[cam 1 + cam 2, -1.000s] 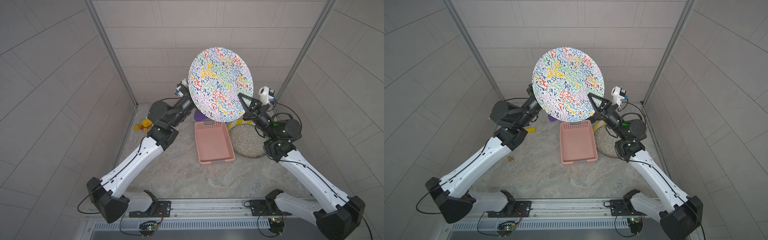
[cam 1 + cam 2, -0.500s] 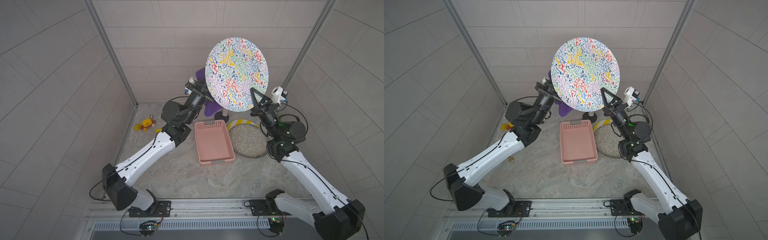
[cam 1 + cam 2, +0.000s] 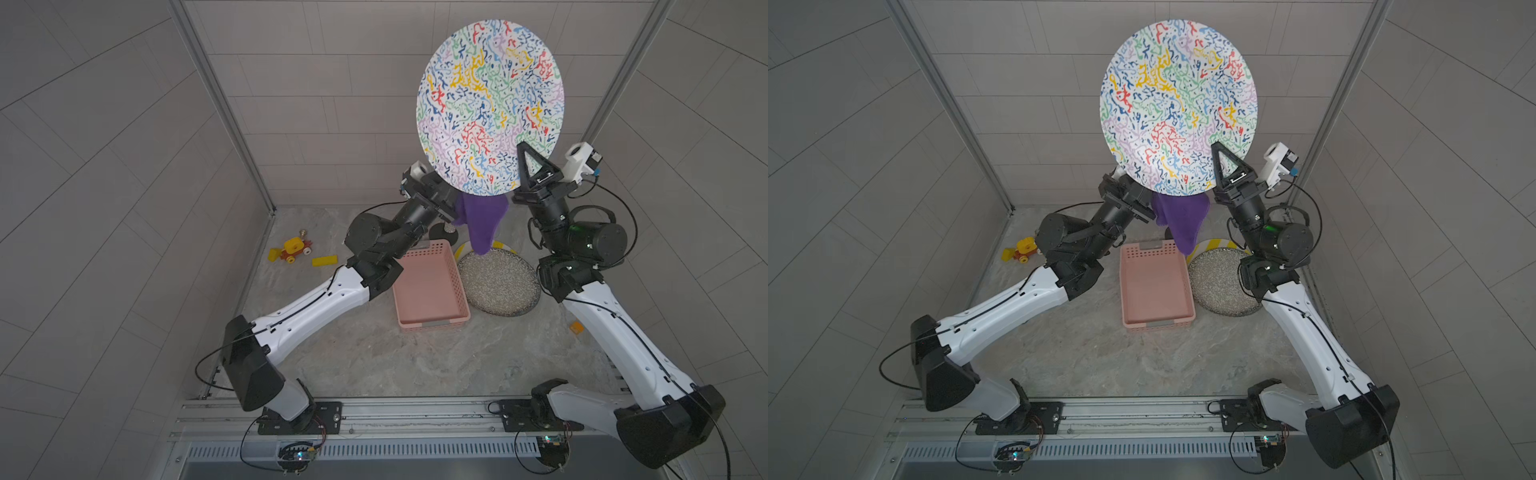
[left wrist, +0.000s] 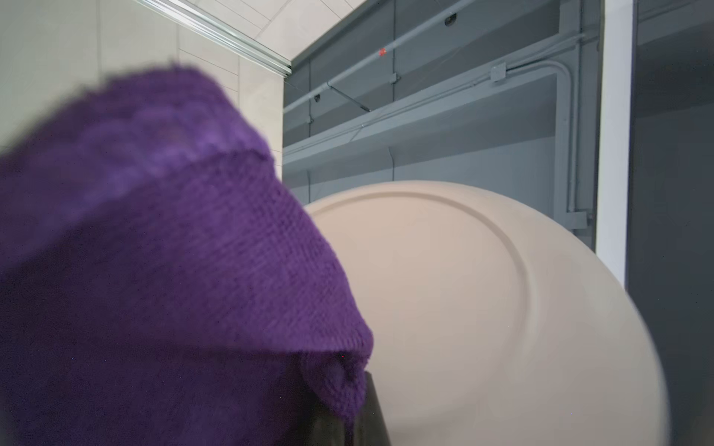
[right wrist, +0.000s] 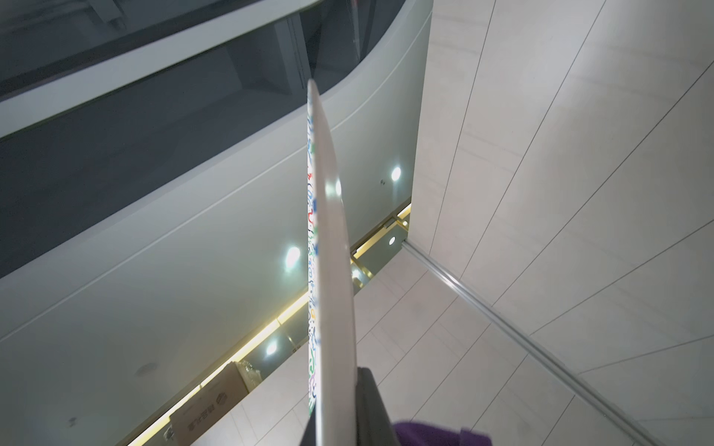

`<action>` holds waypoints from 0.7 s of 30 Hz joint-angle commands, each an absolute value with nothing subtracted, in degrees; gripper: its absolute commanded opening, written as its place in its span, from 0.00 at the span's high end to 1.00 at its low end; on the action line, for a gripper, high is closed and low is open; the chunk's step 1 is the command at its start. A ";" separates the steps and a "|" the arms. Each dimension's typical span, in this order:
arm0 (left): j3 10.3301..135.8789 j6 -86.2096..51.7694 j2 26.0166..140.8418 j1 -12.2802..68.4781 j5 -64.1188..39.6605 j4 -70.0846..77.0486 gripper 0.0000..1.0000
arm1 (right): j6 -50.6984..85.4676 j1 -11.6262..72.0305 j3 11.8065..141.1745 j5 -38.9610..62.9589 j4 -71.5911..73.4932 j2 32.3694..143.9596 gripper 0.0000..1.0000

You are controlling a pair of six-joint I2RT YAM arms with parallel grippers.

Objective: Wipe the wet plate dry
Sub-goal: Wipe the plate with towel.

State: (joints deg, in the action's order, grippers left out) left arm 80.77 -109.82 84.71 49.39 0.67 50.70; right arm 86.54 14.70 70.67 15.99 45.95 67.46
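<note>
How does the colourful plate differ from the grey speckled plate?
The colourful plate carries bright squiggles on white; the grey speckled plate is fine grey speckle all over. The colourful plate stands nearly upright in the air, clamped at its lower rim by the right gripper; the grey speckled plate lies flat beside the pink basket, untouched. Both are round.

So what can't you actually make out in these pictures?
- Left gripper fingertips: behind the plate in both top views, under the purple cloth in the left wrist view.
- Whether cloth touches the plate's back: the plate hides it in both top views, and the cloth covers the spot in the left wrist view.
- Water on the plate: too fine for any view.
- Yellow-striped dish: mostly under the speckled dish.
</note>
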 commanded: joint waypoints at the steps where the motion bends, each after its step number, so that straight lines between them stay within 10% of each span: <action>1: 74.69 -99.76 73.27 48.82 -2.77 51.92 1.00 | 87.54 9.54 69.52 13.03 41.55 66.40 1.00; 10: 96.74 -47.01 63.75 46.05 1.91 -24.26 1.00 | 68.93 12.02 62.83 19.45 14.44 53.29 1.00; 21: 103.26 -36.53 75.17 44.11 9.68 -32.15 1.00 | 60.40 26.54 60.83 20.72 9.09 48.28 1.00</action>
State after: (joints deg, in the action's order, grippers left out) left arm 102.80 -41.91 73.32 44.75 8.60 -26.52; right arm 64.71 24.21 60.03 19.81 9.28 49.78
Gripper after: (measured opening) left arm 0.057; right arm 0.100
